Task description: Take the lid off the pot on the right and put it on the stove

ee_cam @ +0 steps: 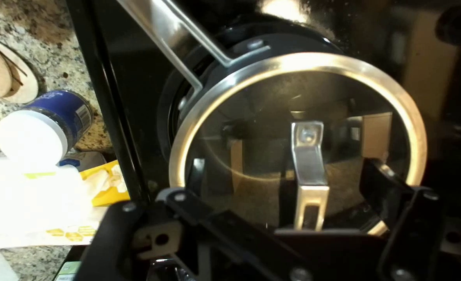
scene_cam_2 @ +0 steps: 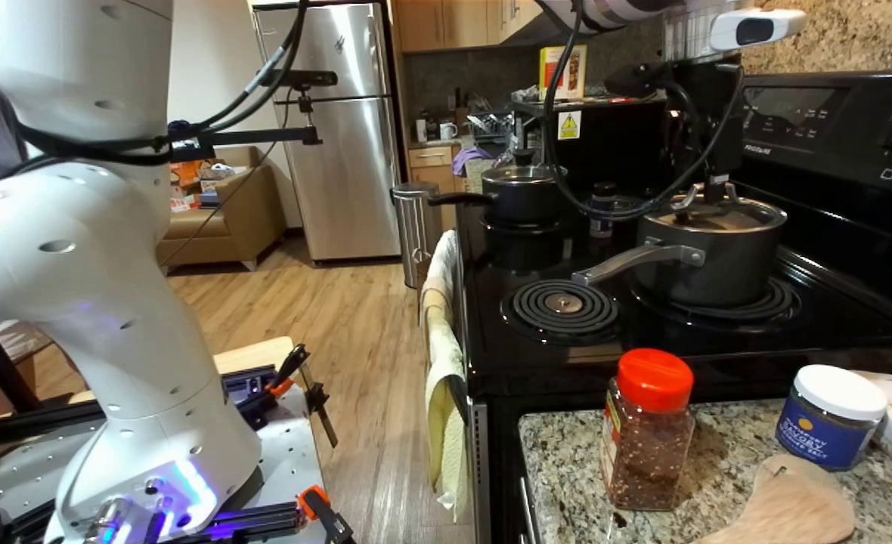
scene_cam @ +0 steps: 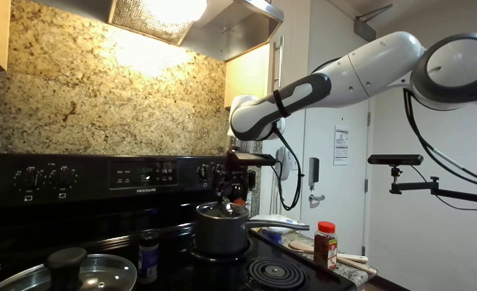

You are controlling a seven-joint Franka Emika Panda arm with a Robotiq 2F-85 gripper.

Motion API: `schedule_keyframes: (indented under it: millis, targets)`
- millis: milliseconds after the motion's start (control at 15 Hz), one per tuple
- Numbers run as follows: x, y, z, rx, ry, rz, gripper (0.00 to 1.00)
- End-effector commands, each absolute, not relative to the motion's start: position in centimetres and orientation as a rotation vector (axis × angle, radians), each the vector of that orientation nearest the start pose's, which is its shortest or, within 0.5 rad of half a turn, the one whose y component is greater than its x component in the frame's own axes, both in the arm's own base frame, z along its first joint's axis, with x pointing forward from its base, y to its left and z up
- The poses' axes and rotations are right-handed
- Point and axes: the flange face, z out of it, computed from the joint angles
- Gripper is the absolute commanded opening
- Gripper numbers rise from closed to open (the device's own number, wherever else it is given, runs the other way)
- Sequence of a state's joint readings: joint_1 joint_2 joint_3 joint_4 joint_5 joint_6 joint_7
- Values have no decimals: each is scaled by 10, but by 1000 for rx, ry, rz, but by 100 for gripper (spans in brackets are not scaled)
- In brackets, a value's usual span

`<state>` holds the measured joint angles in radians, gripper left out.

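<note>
Lid (ee_cam: pixel 265 148): on the pot (scene_cam: pixel 221 236), atop the stove's (scene_cam: pixel 182 270) rear coil (scene_cam_2: pixel 778 304)
Gripper (ee_cam: pixel 283 171): fingers (ee_cam: pixel 383 187) wide apart, flanking the handle (ee_cam: pixel 310 166) in the wrist view — presumably so closing would pinch it
Front coil (scene_cam_2: pixel 565 304): beside the pot — perhaps for set-down

We see a domestic kitchen, identified by the black stove (scene_cam: pixel 88 182) beneath a lit range hood (scene_cam: pixel 242 36), the steel refrigerator (scene_cam_2: pixel 348 181), the wooden cabinets (scene_cam_2: pixel 459 26) and the red-capped seasoning jar (scene_cam_2: pixel 648 453) on a speckled counter (scene_cam_2: pixel 563 461); we also note a tan upholstered seat (scene_cam_2: pixel 257 200).
</note>
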<state>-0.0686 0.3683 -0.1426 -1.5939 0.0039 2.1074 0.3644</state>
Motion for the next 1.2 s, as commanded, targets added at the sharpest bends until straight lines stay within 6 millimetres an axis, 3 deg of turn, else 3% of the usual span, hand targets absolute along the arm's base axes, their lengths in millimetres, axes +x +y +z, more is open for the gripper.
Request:
schedule_keyframes:
  millis: [0,200,267,400,733,1133]
  targets:
    - [675,-127,424,-3062,774,-314,100]
    - [680,-117,414,-3073,697,-366,100]
    - [681,-116,411,-3079,679,-380,75]
    - [683,-114,410,-3083,675,-410,68]
    - [683,-111,413,-3067,683,-429,35]
    - [683,-111,421,-3053,697,-453,3]
